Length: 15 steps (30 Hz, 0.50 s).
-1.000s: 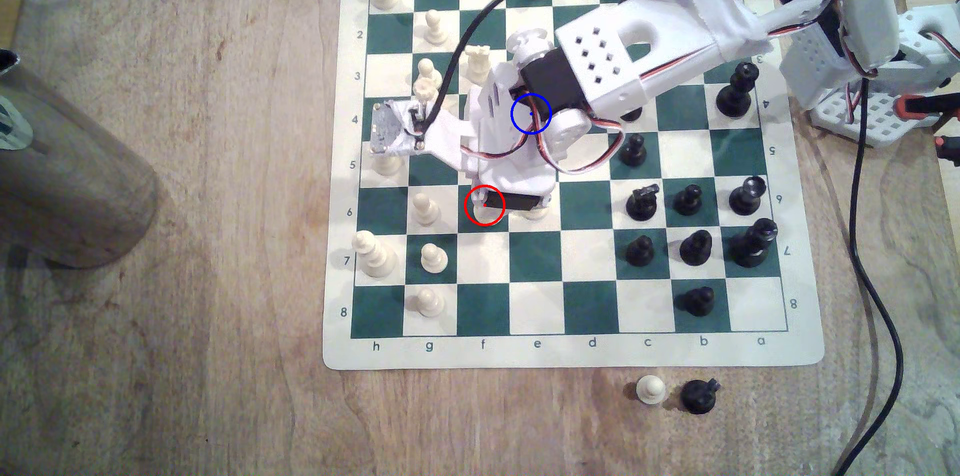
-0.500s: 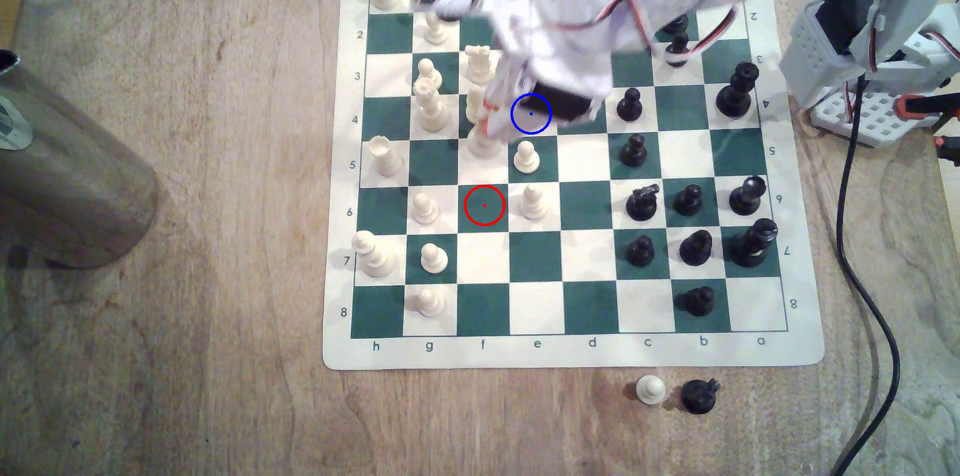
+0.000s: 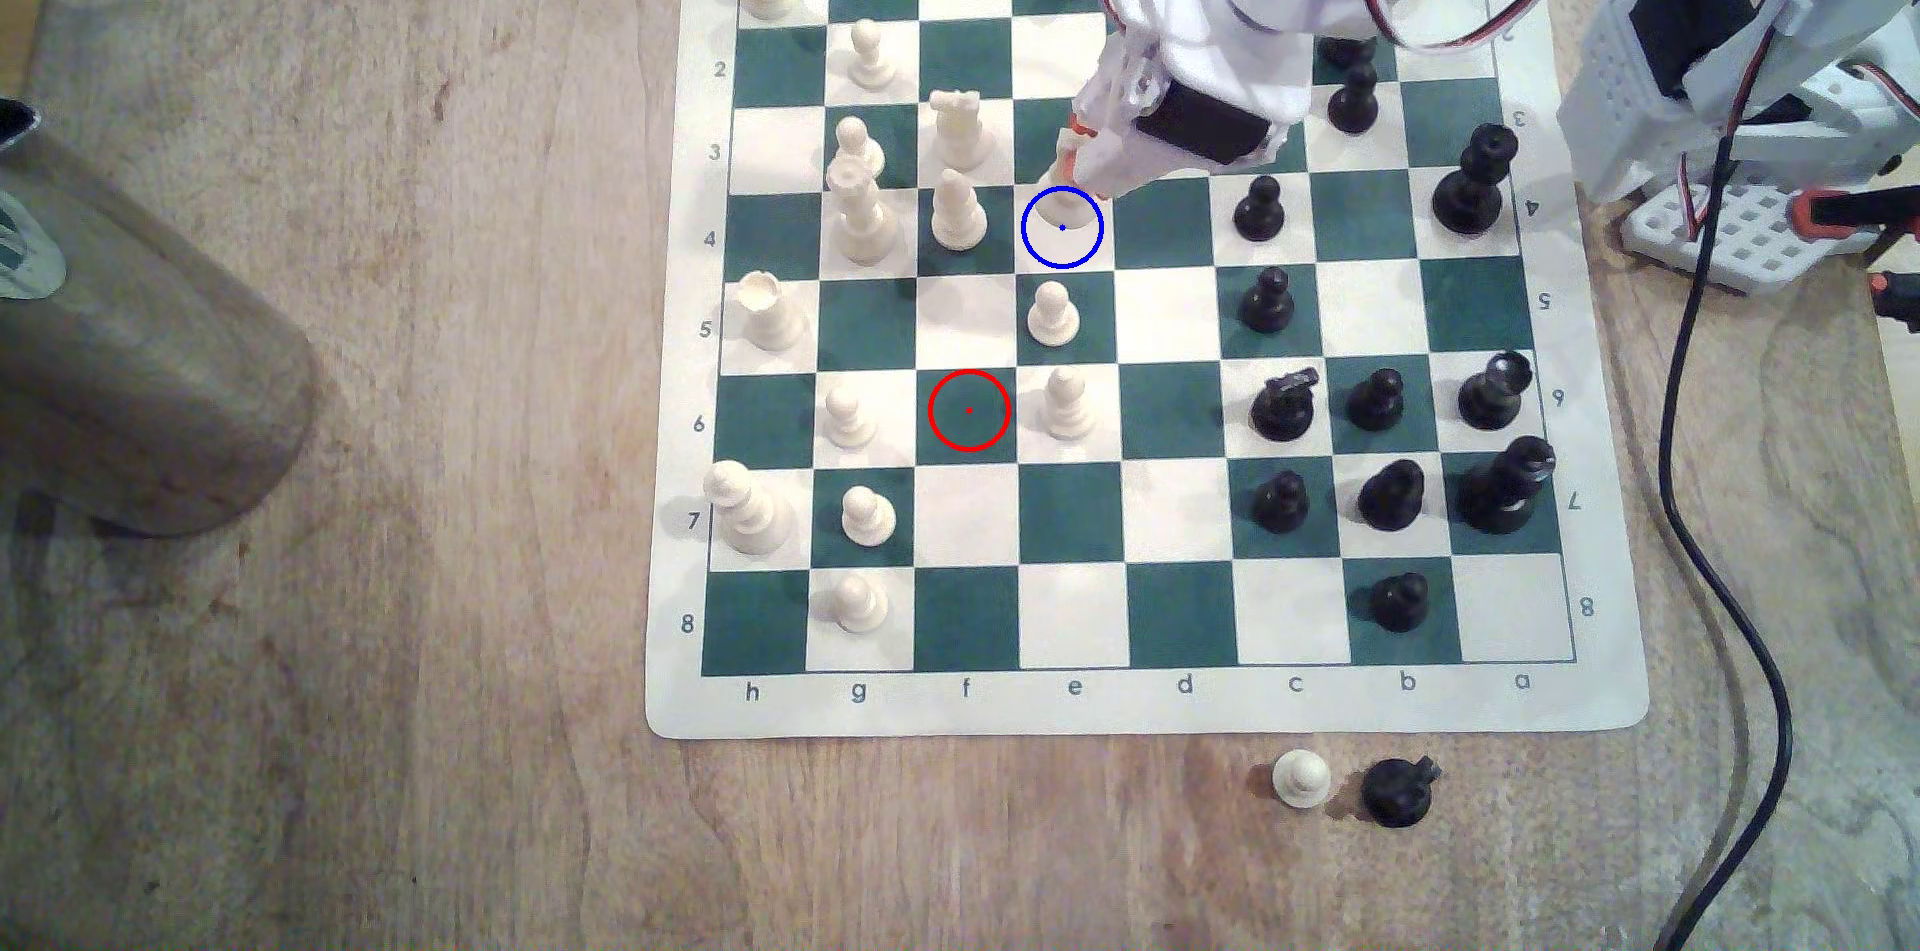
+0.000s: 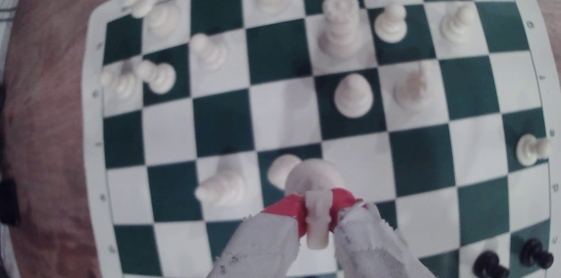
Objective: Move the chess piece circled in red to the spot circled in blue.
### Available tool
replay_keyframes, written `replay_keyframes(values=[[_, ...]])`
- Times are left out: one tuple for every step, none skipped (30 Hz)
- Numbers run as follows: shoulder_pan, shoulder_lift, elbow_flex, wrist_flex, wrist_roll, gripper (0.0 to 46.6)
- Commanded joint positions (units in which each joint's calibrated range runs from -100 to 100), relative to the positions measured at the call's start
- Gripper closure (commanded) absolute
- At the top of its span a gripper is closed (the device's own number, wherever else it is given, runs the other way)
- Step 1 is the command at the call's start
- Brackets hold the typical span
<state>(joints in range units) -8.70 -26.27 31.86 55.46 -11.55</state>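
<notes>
My gripper (image 3: 1081, 143) is shut on the cream-white knight (image 3: 1064, 201), reaching down from the exterior view's upper right. The knight's round base hangs over the upper part of the blue-ringed cream square (image 3: 1062, 247); it is clear of the board. In the wrist view the knight (image 4: 317, 220) is clamped by its notched head between the red-tipped fingers (image 4: 288, 209), its base pointing down at the board. The red-ringed green square (image 3: 968, 410) stands bare.
Close around the blue ring stand a cream pawn (image 3: 1051, 312), a cream bishop (image 3: 957, 209) and another cream knight (image 3: 957, 125). A black pawn (image 3: 1258, 207) stands two squares toward the exterior view's right. Off the board lie a cream pawn (image 3: 1300, 779) and a black knight (image 3: 1397, 790). A metal cylinder (image 3: 135, 338) stands far left.
The gripper took the knight off the red-ringed square, lifted it and carried it up the exterior view, then right. It now holds the knight over the blue ring.
</notes>
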Motion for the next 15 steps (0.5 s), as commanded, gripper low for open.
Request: replay_keyframes(values=[[1.08, -2.68, 1.69, -4.11, 0.15, 46.4], [1.23, -2.43, 2.23, -4.68, 0.15, 46.4], [1.31, -2.09, 2.78, -5.17, 0.15, 46.4], [1.39, -1.49, 3.41, -6.07, 0.15, 46.4], [1.39, -1.07, 3.50, -6.32, 0.15, 46.4], [1.39, -0.64, 3.68, -6.65, 0.15, 46.4], [1.39, -0.30, 3.86, -6.97, 0.15, 46.4], [1.39, 0.04, 4.14, -7.38, 0.15, 46.4], [1.31, 0.55, 4.68, -8.04, 0.15, 46.4], [1.23, 0.89, 4.86, -8.20, 0.20, 46.4], [1.15, 1.31, 4.95, -8.20, 0.20, 46.4], [1.15, 1.90, 4.95, -8.20, 0.24, 46.4], [1.23, 2.84, 5.31, -8.86, 0.44, 46.4], [1.31, 3.26, 5.59, -9.18, 0.49, 46.4], [1.39, 3.77, 5.68, -9.35, 0.59, 46.4]])
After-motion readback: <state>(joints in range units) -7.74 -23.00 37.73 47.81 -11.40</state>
